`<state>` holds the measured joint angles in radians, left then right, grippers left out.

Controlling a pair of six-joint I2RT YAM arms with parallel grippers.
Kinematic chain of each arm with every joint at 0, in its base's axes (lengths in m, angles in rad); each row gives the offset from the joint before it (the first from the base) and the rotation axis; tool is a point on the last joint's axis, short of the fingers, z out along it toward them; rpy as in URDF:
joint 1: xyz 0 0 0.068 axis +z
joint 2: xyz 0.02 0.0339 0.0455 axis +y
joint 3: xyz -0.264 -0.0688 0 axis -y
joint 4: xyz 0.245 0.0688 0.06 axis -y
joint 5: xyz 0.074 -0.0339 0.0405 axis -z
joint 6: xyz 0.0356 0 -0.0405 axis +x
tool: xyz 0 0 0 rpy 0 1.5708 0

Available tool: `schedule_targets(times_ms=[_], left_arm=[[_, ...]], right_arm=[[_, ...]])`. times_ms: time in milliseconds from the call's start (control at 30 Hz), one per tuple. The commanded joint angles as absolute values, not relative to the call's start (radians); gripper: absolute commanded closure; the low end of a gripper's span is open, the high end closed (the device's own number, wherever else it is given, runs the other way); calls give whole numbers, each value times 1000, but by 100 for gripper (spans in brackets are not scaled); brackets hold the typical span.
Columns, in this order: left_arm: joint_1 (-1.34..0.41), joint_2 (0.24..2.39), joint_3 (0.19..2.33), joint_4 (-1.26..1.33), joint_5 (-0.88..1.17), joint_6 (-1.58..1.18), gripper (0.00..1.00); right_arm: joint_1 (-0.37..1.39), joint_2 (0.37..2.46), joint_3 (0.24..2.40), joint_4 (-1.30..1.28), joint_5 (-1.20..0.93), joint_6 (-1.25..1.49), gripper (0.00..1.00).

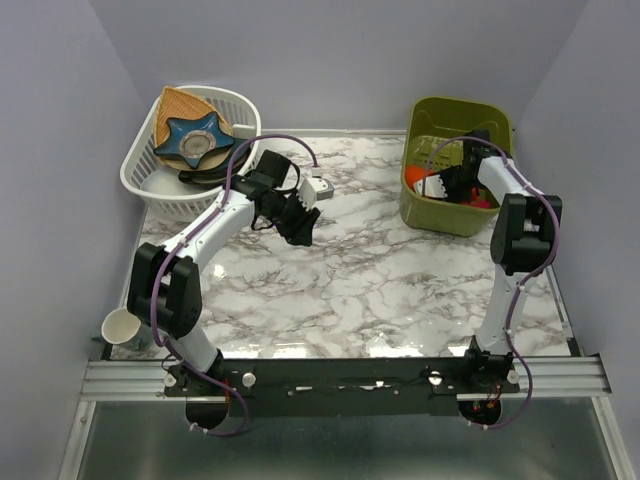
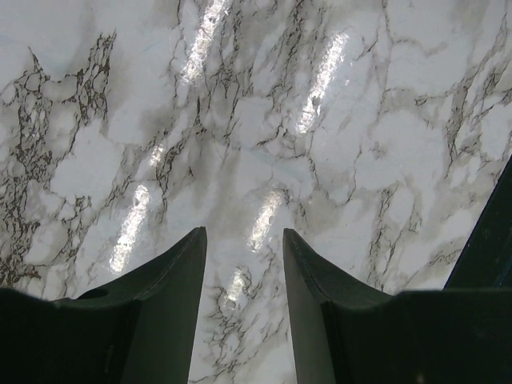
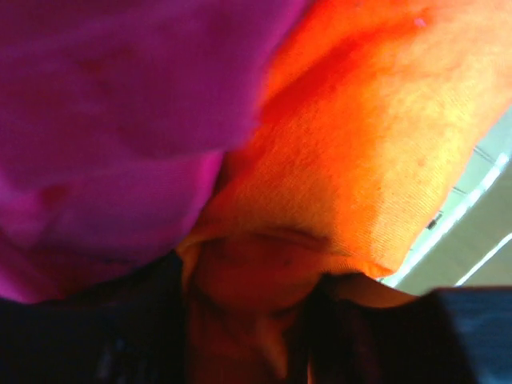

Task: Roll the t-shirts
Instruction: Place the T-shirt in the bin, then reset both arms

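The bright orange t-shirt (image 3: 360,144) lies bunched in the olive-green bin (image 1: 430,215) at the back right, next to a pink garment (image 3: 104,120). In the top view a bit of orange (image 1: 413,178) shows in the bin. My right gripper (image 1: 452,186) reaches down into the bin. Its fingers stand apart with a fold of the orange fabric filling the gap between them (image 3: 248,320), and the fingertips are hidden under the cloth. My left gripper (image 2: 244,240) is open and empty, hovering over bare marble left of centre (image 1: 298,222).
A white laundry basket (image 1: 140,185) at the back left holds a tan woven fan (image 1: 180,105), a blue star-shaped item (image 1: 195,138) and dark things. A paper cup (image 1: 122,326) stands at the near left edge. Purple walls enclose the marble table (image 1: 380,290).
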<state>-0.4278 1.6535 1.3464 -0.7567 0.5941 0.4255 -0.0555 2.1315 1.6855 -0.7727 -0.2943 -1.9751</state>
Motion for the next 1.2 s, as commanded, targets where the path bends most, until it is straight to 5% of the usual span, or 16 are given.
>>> schedule_targets(times_ms=[0, 100, 300, 333, 633, 900, 1167], left_arm=[[-434, 1658, 1362, -738, 609, 422, 49], [-434, 1654, 1353, -726, 614, 425, 49], [-433, 1663, 1344, -701, 630, 425, 49], [-433, 1661, 1342, -700, 635, 426, 49], [-431, 1666, 1318, -692, 667, 462, 49], [-431, 1675, 1345, -686, 664, 463, 49], [-431, 1658, 1328, -650, 640, 410, 49]], right_arm=[[-71, 2135, 1677, -853, -199, -1936, 36], [-78, 2111, 1718, -903, -221, -1881, 22], [-123, 2014, 1721, -1038, -256, -1870, 11], [-138, 1996, 1715, -1057, -258, -1873, 1], [-192, 1861, 1729, -1198, -281, -1794, 0], [-190, 2104, 2175, -1269, -503, -1285, 2], [-172, 2180, 2112, -1086, -479, -1083, 26]])
